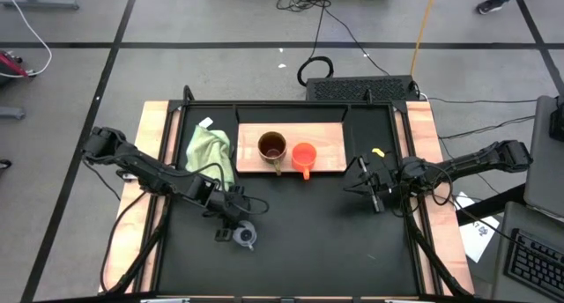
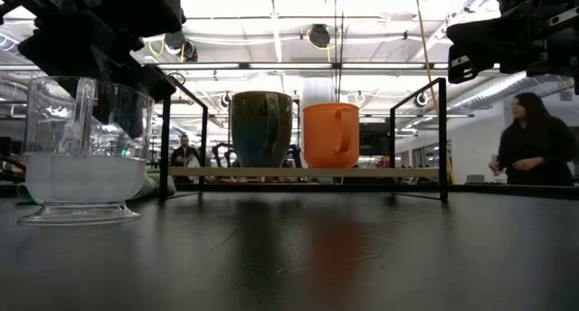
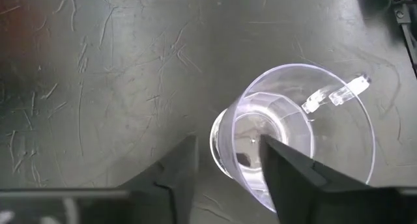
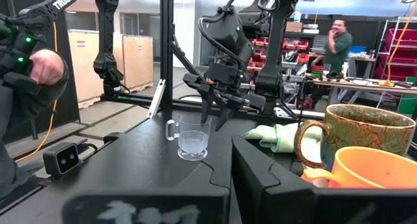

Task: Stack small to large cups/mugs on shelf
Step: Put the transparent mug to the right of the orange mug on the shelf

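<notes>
High view findings, taken from the left side of the black tabletop to the right. A crumpled light green cloth lies near the left end of the far edge, just beside the left short edge of the flat rectangular light wooden shelf board. The left gripper hangs over the small clear see-through handled cup, which stands upright on the tabletop toward the near edge, left of centre and well apart from the board. In the left wrist view the two dark fingers stand apart, one inside the rim of the clear cup and the other outside its wall; whether either pad presses the wall cannot be told. The low view shows the clear cup resting flat on its base on the tabletop.

On the board, the brown glazed ceramic mug with a handle stands upright left of the board's middle. The smaller orange handled cup stands just beside it on the right, nearer the board's front edge. Both are upright in the low view, the mug and the orange cup side by side, not nested.

The right gripper waits above the tabletop near the right edge, clear of the board, with its jaws together and nothing between them. A small yellow object lies near the board's right end.
</notes>
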### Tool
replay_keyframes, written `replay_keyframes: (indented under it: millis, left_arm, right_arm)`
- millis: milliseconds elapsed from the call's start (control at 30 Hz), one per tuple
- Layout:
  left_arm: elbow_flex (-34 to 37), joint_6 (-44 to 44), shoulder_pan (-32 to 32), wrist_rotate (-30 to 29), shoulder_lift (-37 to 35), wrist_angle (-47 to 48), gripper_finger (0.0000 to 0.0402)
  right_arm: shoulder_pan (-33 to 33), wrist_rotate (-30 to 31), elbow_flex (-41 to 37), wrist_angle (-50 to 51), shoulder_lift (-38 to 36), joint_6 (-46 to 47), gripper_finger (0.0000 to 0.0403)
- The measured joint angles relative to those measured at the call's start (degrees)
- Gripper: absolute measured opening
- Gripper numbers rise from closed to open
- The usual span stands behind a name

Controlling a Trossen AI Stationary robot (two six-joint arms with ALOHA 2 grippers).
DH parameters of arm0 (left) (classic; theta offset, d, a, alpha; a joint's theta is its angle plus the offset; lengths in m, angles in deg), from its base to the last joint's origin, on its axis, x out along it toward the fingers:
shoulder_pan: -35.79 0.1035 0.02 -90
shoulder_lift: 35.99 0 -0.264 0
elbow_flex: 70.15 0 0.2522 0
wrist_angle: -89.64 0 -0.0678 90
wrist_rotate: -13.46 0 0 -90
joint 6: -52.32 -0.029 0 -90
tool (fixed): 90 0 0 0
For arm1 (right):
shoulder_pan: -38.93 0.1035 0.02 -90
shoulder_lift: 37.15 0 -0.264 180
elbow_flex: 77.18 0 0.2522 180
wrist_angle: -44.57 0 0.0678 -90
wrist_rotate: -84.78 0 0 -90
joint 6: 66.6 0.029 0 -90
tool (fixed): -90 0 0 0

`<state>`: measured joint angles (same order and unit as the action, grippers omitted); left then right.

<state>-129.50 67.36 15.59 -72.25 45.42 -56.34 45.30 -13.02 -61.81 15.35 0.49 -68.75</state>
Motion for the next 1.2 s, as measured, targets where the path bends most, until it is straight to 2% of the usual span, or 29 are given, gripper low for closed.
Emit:
replay_keyframes:
  millis: [267,333,533,733,1033,1200]
  left_arm:
    - [0.0,-1.5,0.0,0.1,0.0,0.0,0.0027]
    - [0.0,-2.1,0.0,0.2,0.0,0.1,0.0009]
    - [0.0,-5.4,0.0,3.4,-0.5,-0.6,0.0005]
    - [0.0,-8.6,0.0,3.7,-4.4,-1.1,0.0003]
    - [0.6,-15.2,-0.1,-0.3,-14.0,-0.4,0.0001]
    - [5.2,-16.3,-0.1,-2.8,-18.9,-4.0,0.0001]
  right_arm:
    - [0.0,0.0,0.0,0.0,0.0,0.0,0.0]
    - [0.0,0.0,0.0,0.0,0.0,0.0,0.0]
    - [0.0,0.0,0.0,0.0,0.0,0.0,0.0]
    - [0.0,0.0,0.0,0.0,0.0,0.0,0.0]
    - [0.0,0.0,0.0,0.0,0.0,0.0,0.0]
    - [0.0,0.0,0.0,0.0,0.0,0.2,0.0]
